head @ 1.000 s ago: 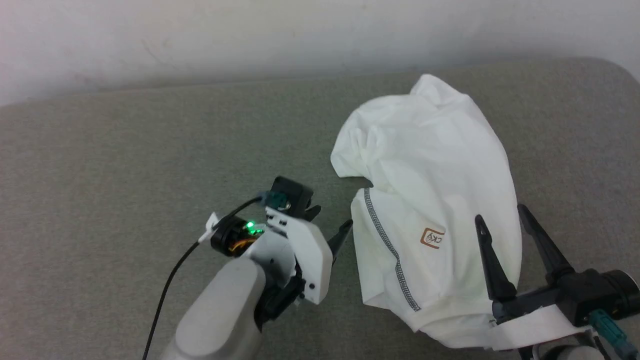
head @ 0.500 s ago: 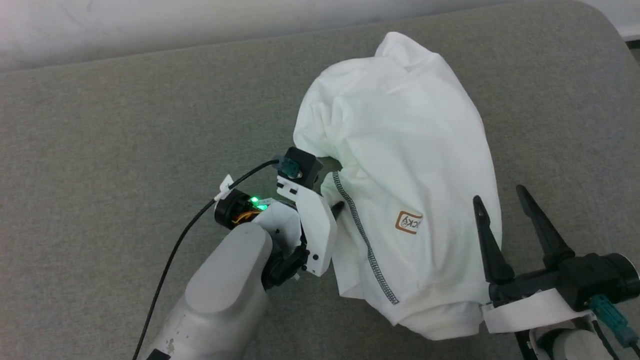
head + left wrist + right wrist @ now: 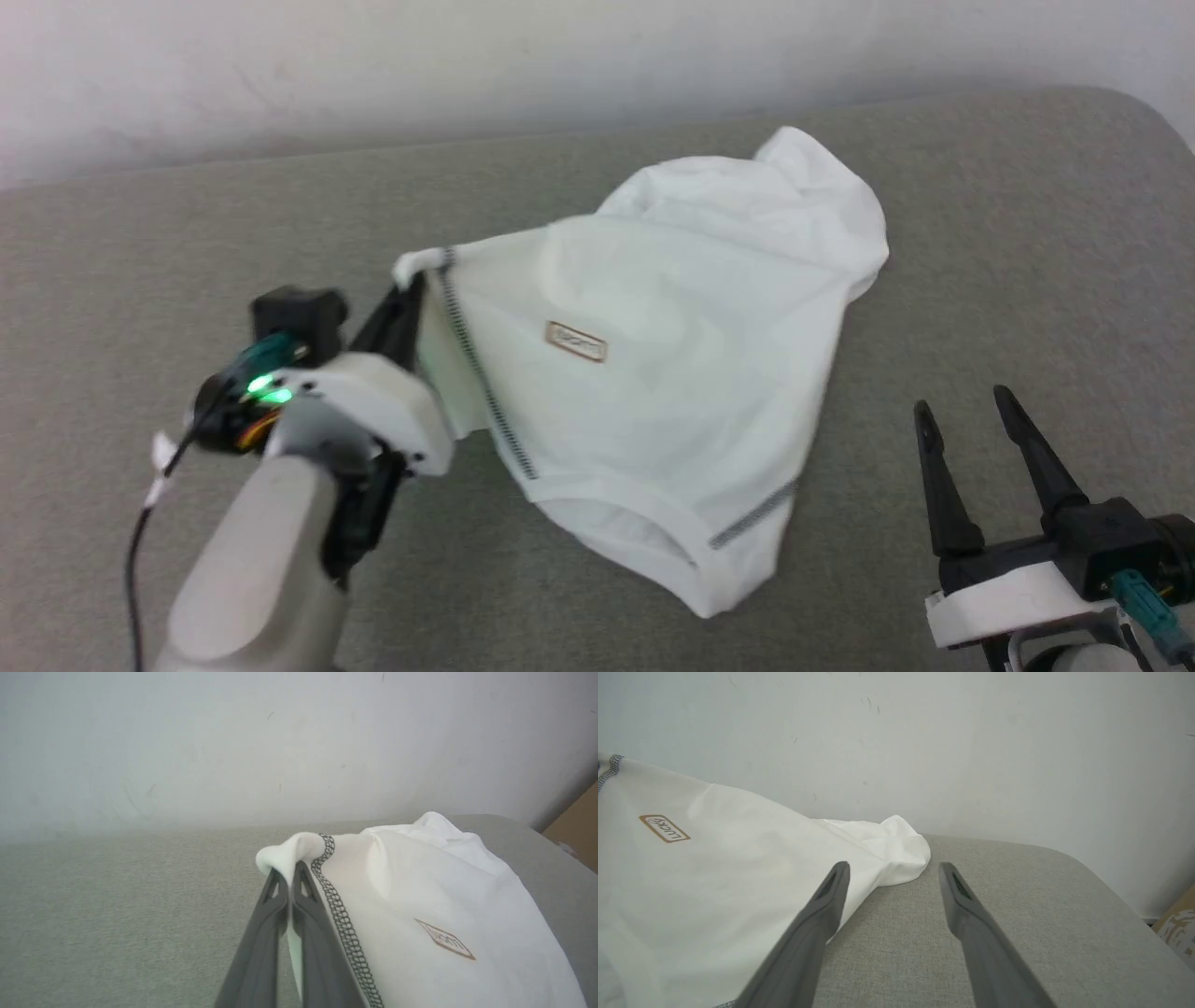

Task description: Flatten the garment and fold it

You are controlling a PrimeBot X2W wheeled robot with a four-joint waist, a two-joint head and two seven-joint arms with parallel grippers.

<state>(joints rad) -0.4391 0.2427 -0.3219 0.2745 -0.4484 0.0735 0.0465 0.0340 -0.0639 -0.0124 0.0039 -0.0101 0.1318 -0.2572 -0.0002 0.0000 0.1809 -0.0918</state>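
Observation:
The white T-shirt (image 3: 672, 373) lies crumpled across the middle of the grey cushion, with a brown logo patch and dark zigzag seams showing. My left gripper (image 3: 411, 289) is shut on a seamed corner of it and holds that corner lifted at the shirt's left side. In the left wrist view the two fingers (image 3: 273, 905) pinch the white fabric (image 3: 420, 896) just beside the zigzag seam. My right gripper (image 3: 962, 411) stands open at the lower right, off the shirt, nothing between its fingers. The right wrist view shows its open fingers (image 3: 831, 891) beside the T-shirt (image 3: 714, 858).
The grey upholstered surface (image 3: 140, 280) runs back to a pale wall (image 3: 467, 65). Its rounded right corner (image 3: 1120, 121) is near the shirt's far end. A brown box edge (image 3: 1176, 919) sits beyond that corner.
My left gripper closed on the shirt's seamed edge and pulled it up and to the left, spreading the fabric. The shirt slid off the right gripper's area. The head camera also shifted.

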